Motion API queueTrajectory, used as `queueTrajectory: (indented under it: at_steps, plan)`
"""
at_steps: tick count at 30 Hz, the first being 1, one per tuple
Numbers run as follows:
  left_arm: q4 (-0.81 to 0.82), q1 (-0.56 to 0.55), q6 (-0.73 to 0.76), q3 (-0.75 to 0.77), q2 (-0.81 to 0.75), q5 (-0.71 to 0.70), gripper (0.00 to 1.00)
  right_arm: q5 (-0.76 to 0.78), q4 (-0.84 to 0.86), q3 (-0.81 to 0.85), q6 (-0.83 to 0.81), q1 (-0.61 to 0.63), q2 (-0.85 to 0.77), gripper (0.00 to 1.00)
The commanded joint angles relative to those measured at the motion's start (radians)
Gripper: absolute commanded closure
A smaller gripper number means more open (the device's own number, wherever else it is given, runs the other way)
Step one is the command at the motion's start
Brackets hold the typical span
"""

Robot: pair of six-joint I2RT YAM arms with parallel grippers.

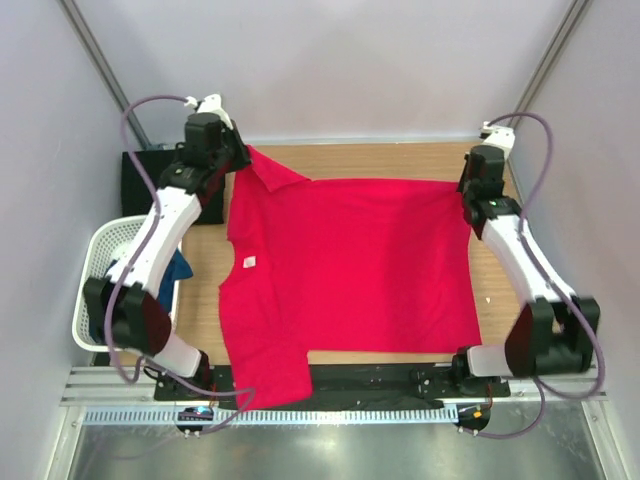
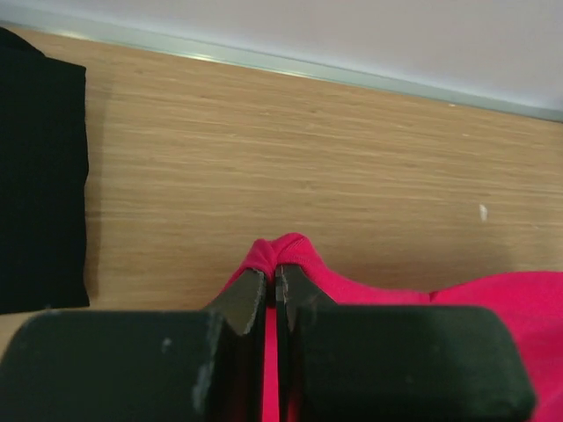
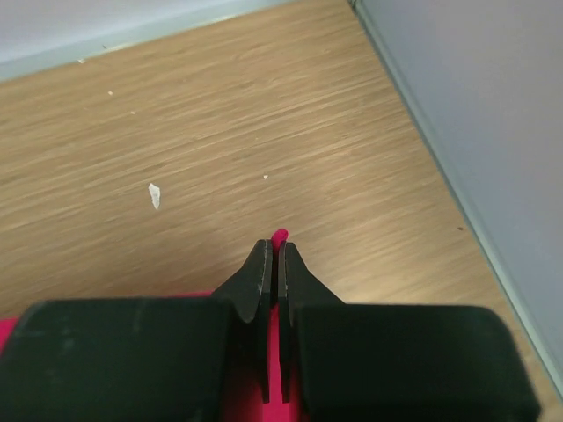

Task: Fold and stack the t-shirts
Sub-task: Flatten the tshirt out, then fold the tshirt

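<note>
Right tool [image 3: 272, 251], red t-shirt [image 3: 279, 236] barely visible

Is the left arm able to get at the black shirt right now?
Likely not yet: the left gripper is shut on the red t-shirt. The black shirt lies close by, nothing between, so after releasing, probably yes.

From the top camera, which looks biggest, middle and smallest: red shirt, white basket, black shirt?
Largest: red shirt.
Then white basket, then black shirt, both partly hidden by the left arm.
</note>
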Motion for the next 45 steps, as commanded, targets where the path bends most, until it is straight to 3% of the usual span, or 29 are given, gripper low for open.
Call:
queueTrajectory:
  at_steps: [1,5,11,17,25,32,45]
  plan:
    - [0.197,0.004,0.016,0.056,0.118,-0.058,1.0,0.034,0.245,0.06,0.005,-0.009,0.204,0.99]
    - [0.198,0.007,0.034,0.183,0.366,-0.052,1.0,0.045,0.258,0.218,-0.009,-0.018,0.453,0.99]
    - [0.174,0.03,0.021,0.436,0.609,-0.011,1.0,-0.007,0.238,0.47,-0.027,-0.062,0.742,0.99]
    - [0.102,0.061,-0.041,0.628,0.787,0.037,1.0,-0.033,0.149,0.665,0.0,-0.087,0.904,0.99]
    - [0.106,0.076,-0.128,0.648,0.859,0.067,1.0,-0.067,0.088,0.792,0.01,-0.104,1.018,0.99]
    - [0.099,0.078,-0.18,0.642,0.853,0.13,1.0,-0.082,0.081,0.801,0.017,-0.105,1.031,0.99]
    - [0.088,0.058,-0.206,0.47,0.812,0.159,1.0,-0.125,-0.031,0.847,0.03,-0.138,1.068,0.99]
